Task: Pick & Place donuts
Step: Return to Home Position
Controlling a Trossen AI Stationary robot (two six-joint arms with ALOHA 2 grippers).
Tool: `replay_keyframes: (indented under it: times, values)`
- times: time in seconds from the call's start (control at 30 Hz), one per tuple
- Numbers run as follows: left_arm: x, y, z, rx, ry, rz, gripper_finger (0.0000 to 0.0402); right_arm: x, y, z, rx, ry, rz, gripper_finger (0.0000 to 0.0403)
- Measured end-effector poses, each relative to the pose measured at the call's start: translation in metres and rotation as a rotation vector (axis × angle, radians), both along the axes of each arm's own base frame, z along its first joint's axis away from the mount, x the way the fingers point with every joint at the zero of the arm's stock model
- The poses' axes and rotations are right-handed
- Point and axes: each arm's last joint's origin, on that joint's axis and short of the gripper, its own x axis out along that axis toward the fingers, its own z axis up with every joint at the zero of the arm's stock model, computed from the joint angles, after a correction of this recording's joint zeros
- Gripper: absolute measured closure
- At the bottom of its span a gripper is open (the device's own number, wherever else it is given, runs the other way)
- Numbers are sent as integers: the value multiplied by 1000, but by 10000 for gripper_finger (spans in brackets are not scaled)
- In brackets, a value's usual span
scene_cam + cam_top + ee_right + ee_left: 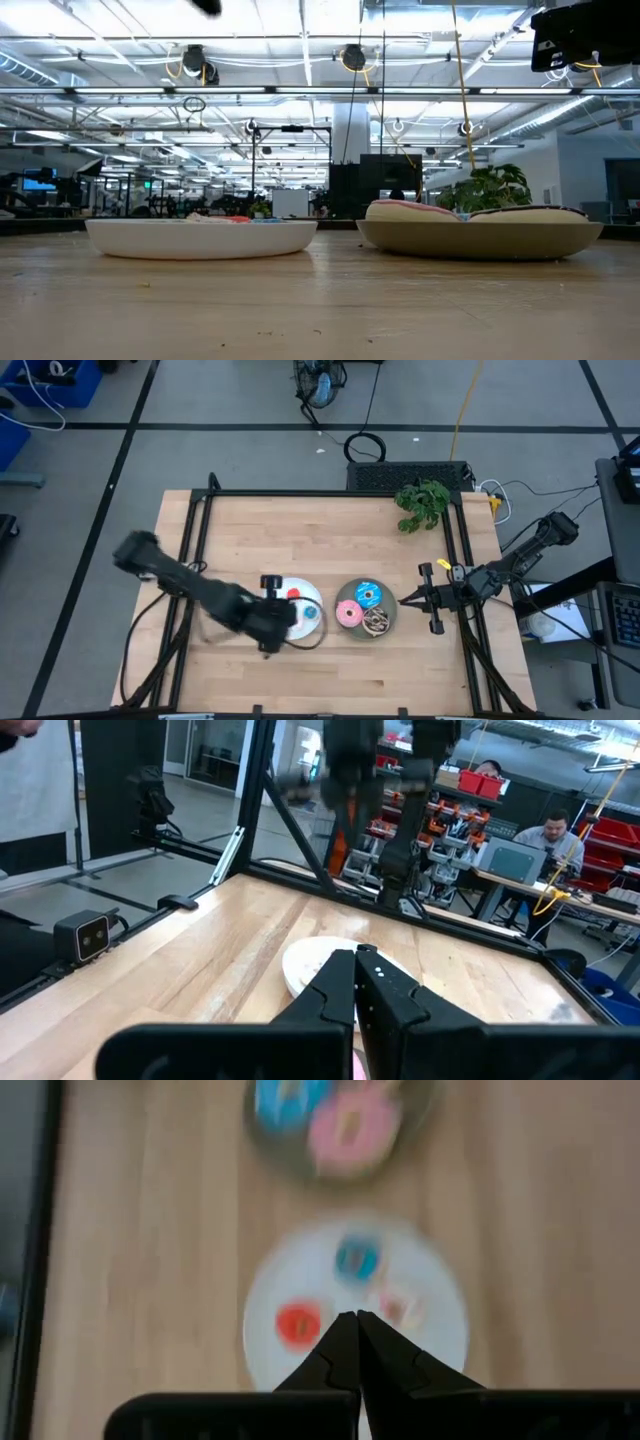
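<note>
The left end effector (357, 1320), closed and empty, hangs over the white plate (200, 238), which holds the small donuts (300, 1323). The large donuts (349, 614) lie on the grey plate (480, 240). It should rise first and only then retreat toward the desk's left edge. The right end effector (356, 955), closed, waits near the right edge.

Two dark arms, looking matte black
The left arm (200, 592) and right arm (520, 555) are showing black links; a yellow tag (456, 572) is sitting by the right gripper (402, 601), its fingers (325, 995) tapering.
</note>
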Motion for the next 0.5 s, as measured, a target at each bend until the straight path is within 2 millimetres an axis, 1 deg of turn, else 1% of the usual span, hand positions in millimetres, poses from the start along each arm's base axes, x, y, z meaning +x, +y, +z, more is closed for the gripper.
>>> replay_keyframes:
  times: [0.07, 0.13, 0.2, 0.27, 0.37, 0.43, 0.5]
  values:
    - [-17, 4, 8, -35, -145, -74, 397, 0, 0, 0, 0, 1, 0, 403]
    - [-37, 14, 5, -64, -262, -125, 398, 0, 0, 0, -1, -1, 0, 403]
    - [-55, 30, -8, -96, -369, -130, 399, 0, 0, 0, -7, -2, -1, 403]
    - [-70, 50, -27, -134, -435, -102, 398, 0, 0, 1, -7, -6, -2, 403]
    - [-85, 79, -54, -166, -530, -57, 399, 1, -2, 0, -8, -4, -15, 403]
    - [-95, 92, -65, -180, -625, -87, 399, 2, -4, 0, -9, -6, -46, 403]
    - [-104, 100, -72, -188, -729, -149, 400, 4, -9, 3, -8, -29, -123, 403]
